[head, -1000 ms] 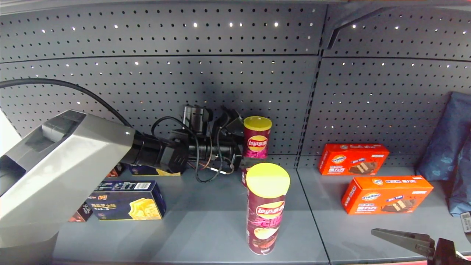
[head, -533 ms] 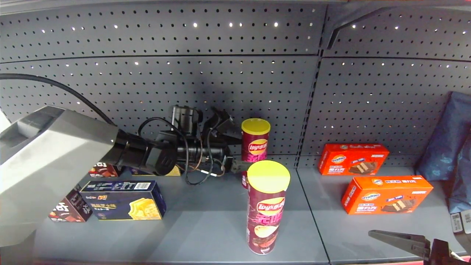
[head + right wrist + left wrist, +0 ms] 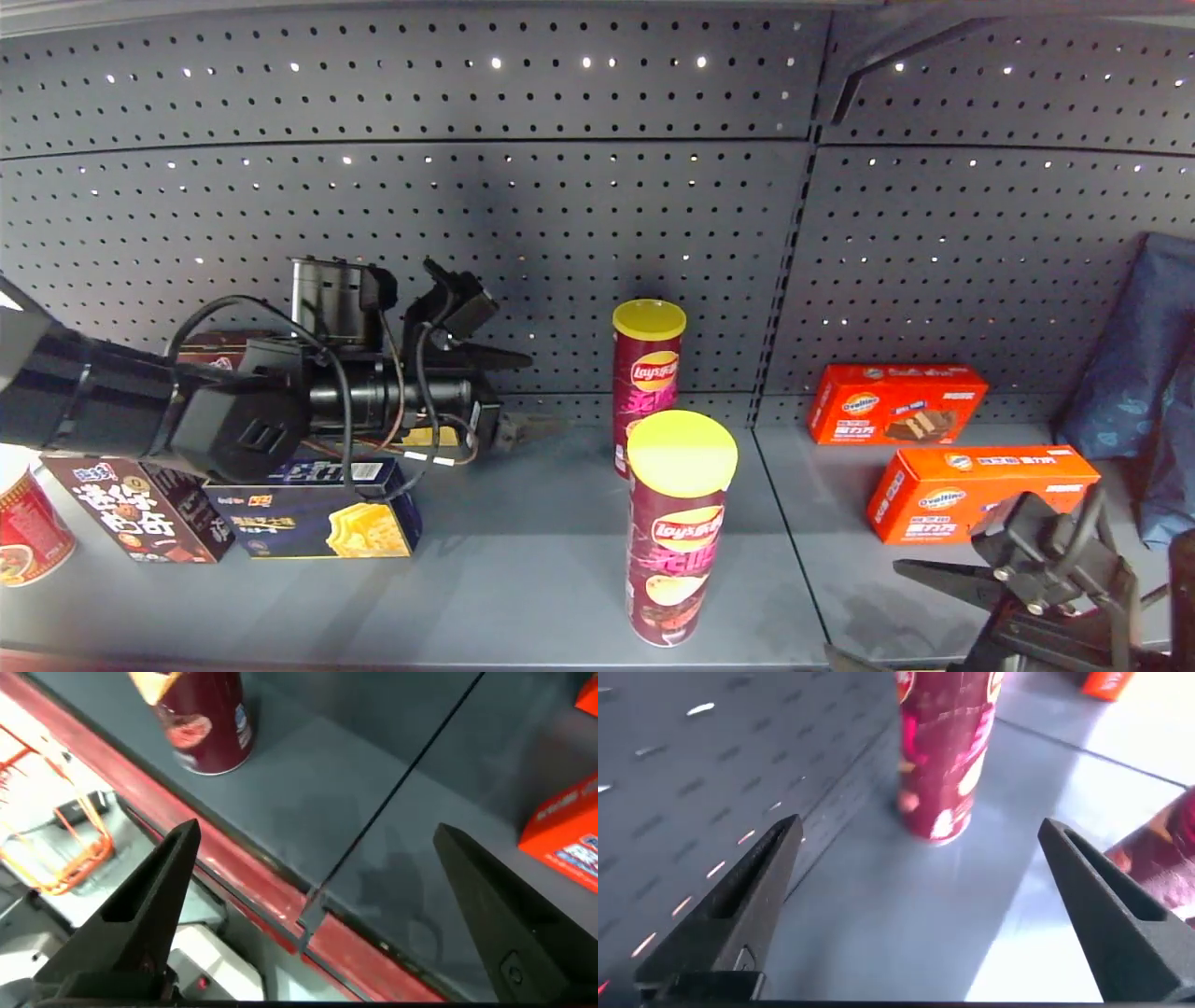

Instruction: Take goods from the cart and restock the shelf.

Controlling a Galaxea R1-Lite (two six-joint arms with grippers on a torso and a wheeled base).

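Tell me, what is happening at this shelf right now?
A robot is restocking the shelf. Its left gripper is open and empty, just left of the rear chip can, which stands upright by the back panel. A second can stands nearer the front edge. The right gripper, also open, hovers low at the shelf's front right.

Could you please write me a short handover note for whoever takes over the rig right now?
Left tool: open, empty, beside the rear chip can, not touching it.
Right tool: open, empty, low at the front edge of the shelf.
Things: rear chip can upright near the pegboard; front chip can upright near the shelf's edge.
Done: both cans stand on the shelf.
Left: probably fetching more goods from the cart.
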